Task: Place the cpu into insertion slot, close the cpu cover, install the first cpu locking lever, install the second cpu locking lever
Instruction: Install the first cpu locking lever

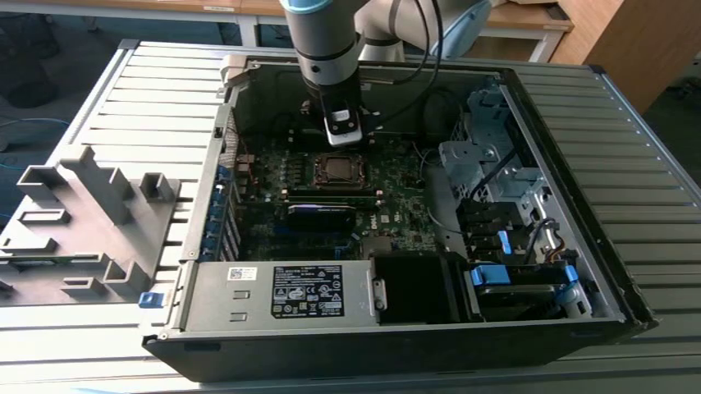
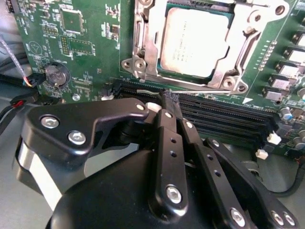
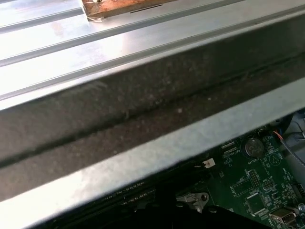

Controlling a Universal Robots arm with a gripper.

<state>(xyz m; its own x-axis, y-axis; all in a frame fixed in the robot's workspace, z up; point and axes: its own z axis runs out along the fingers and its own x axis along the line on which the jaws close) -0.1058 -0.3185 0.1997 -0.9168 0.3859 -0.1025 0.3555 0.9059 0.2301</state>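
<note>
The cpu (image 2: 193,43) lies flat in the slot (image 2: 164,71) on the green board (image 2: 86,52). Its top is silvery grey with faint dark print. The cover (image 2: 143,38), a thin silvery metal frame, lies down around the chip, so the chip shows through the cut-out middle. The gripper (image 2: 170,98) hangs just beside the slot, above the black memory slots (image 2: 224,114); its fingers (image 2: 167,101) are pressed together and pinch nothing.

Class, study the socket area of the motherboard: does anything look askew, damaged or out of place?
Nothing stands out. The cpu lies flat and square in the slot, framed by the cover. The gripper sits beside it over the memory slots, holding nothing.
</note>
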